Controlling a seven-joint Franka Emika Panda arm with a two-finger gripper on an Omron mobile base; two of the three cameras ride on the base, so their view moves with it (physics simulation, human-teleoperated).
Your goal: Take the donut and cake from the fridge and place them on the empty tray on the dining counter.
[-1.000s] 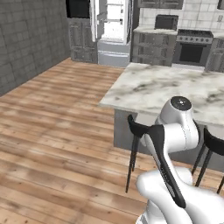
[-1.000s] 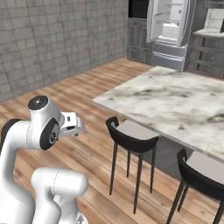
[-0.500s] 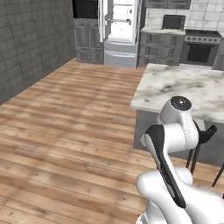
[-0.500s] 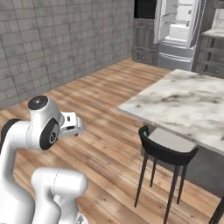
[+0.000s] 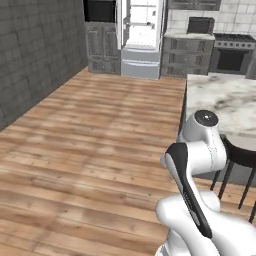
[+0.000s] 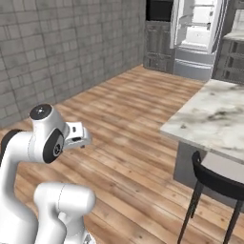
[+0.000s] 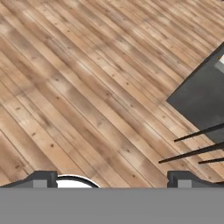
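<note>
The grey fridge (image 5: pixel 141 31) stands at the far wall with its upper doors open on a white interior, and it also appears at the top of the right base view (image 6: pixel 199 29). The marble dining counter (image 5: pixel 227 102) runs along the right (image 6: pixel 217 119). My arm is folded close over the base, with the hand pointing down at the wooden floor. The gripper (image 7: pixel 111 178) is open, its fingertips (image 7: pixel 41 178) set wide apart with nothing between them; the hand also appears beside the arm's elbow, gripper (image 6: pixel 81 143). The donut, cake and tray are out of view.
A black stool (image 6: pixel 214 178) stands against the counter's dark grey cabinet (image 7: pixel 201 100), near my right side (image 5: pixel 242 156). A grey brick wall (image 6: pixel 57 52) runs along the left. A stove and grey cabinets (image 5: pixel 227 55) flank the fridge. Wooden floor (image 5: pixel 100 135) stretches up to the fridge.
The whole picture has shifted: the base has moved, so the fridge stands slightly further right and the counter has slid to the right. The arm's pose and the open gripper are unchanged.
</note>
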